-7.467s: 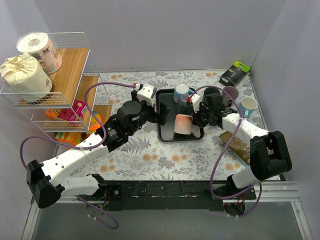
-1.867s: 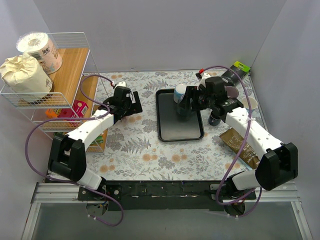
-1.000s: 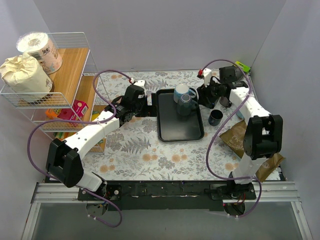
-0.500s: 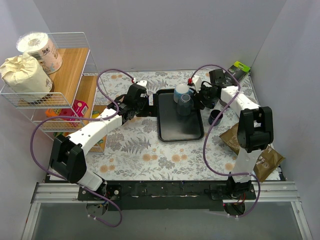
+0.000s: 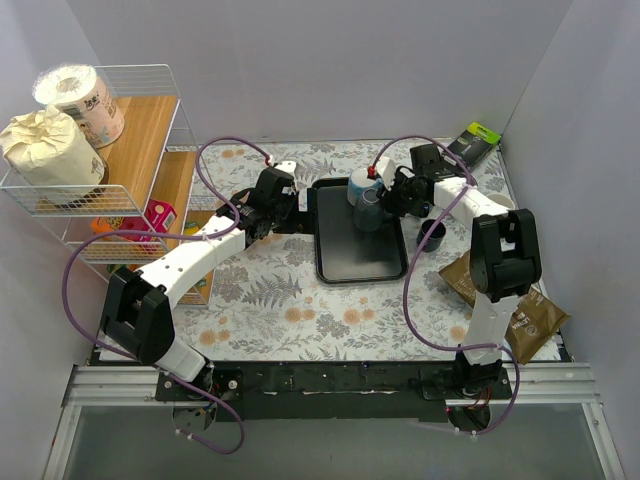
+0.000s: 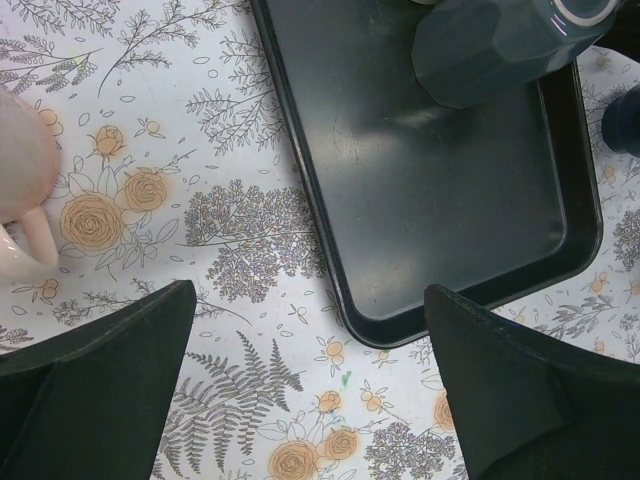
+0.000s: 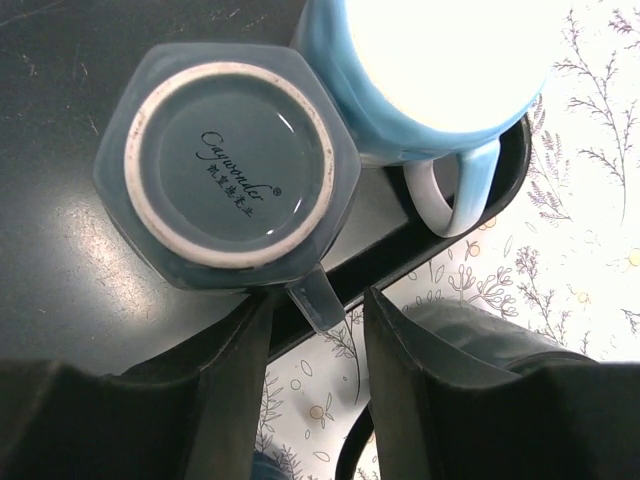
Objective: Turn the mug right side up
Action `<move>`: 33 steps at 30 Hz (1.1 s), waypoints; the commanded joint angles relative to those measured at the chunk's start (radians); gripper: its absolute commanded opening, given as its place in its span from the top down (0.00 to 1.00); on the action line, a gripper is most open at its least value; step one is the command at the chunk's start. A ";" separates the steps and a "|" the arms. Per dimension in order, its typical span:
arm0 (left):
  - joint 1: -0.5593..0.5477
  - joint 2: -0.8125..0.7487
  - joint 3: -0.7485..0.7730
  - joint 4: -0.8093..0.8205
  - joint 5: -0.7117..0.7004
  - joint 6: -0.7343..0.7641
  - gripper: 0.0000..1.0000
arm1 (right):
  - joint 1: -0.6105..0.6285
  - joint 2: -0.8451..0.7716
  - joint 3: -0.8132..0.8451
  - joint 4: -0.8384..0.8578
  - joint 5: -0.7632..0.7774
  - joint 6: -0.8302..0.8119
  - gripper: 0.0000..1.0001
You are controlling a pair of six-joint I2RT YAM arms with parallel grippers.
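A dark teal hexagonal mug [image 5: 370, 210] stands upside down, base up, on the black tray [image 5: 345, 262], at its far right corner. It shows in the right wrist view [image 7: 228, 165] and in the left wrist view [image 6: 500, 45]. My right gripper [image 5: 393, 204] is open, and its jaws [image 7: 318, 305] stand on either side of the mug's handle [image 7: 320, 298] without clamping it. My left gripper [image 5: 283, 212] is open and empty [image 6: 308, 295], over the floral cloth just left of the tray's near left corner.
A light blue mug [image 7: 430, 70] stands upside down against the teal one. A pink mug [image 6: 20, 190] sits on the cloth left of the tray. A small dark cup [image 5: 432, 235], a brown packet [image 5: 520, 310] and a wire shelf [image 5: 120, 170] flank the work area.
The pink mug that lay on the tray is now off it. Over the last second my right gripper moved left up to the teal mug's handle. The left gripper barely moved.
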 commanded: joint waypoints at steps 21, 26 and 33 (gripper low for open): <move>-0.006 0.009 0.034 0.016 0.000 0.041 0.02 | 0.020 0.034 -0.020 0.070 0.020 0.007 0.99; -0.005 0.003 0.026 0.027 0.005 0.041 0.02 | 0.028 0.000 -0.037 0.064 0.005 0.028 0.99; -0.006 -0.006 0.015 0.038 0.010 0.036 0.02 | 0.032 -0.061 -0.082 0.090 -0.018 0.080 0.99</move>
